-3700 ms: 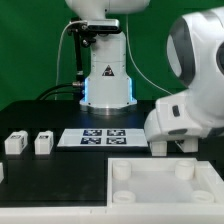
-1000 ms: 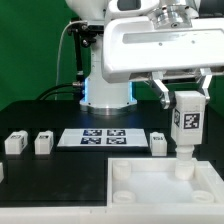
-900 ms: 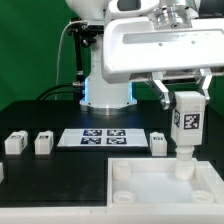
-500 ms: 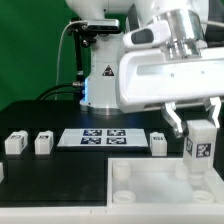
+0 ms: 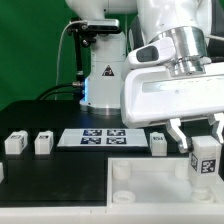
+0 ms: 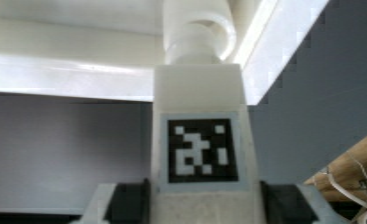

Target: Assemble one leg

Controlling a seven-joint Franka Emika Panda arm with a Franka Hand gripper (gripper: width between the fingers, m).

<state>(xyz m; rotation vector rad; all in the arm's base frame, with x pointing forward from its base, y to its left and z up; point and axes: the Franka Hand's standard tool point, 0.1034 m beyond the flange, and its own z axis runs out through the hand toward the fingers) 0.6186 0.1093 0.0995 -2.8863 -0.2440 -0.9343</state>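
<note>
Gripper (image 5: pixel 204 146) is clamped on a leg (image 5: pixel 206 166). Fingers (image 5: pixel 186 137) sit either side of it, the leg is upright, and its tag faces the exterior cam. It's at the exterior view's right, over the near right corner of the tray (image 5: pixel 150 200). The leg covers that corner in this view, so I can't tell from here if it's seated or just above.

In the wrist view the leg (image 6: pixel 201 100) fills the middle and the tag is readable. Its far end lines up with a round stud (image 6: pixel 201 38) on the tray (image 6: pixel 64 60). It looks like contact, but the picture is soft, so I'm not sure. The finger pads (image 6: pixel 130 200) flank the leg at the frame edge and are mostly cut off.

The tray's left studs (image 5: pixel 120 173) are in clear view. The tray's right and near edges run out of frame.

Spare legs lie on the black table (image 5: pixel 60 185):
- Two are at the exterior view's left (image 5: pixel 15 143) and (image 5: pixel 43 143), apart from each other.
- One (image 5: pixel 158 143) is just beside the right end of the marker board (image 5: pixel 100 136), close under the arm's white housing (image 5: pixel 170 95).

A white sliver at the left edge (image 5: pixel 2 172) is cut off and I can't identify it. The housing blocks most of the upper right.
</note>
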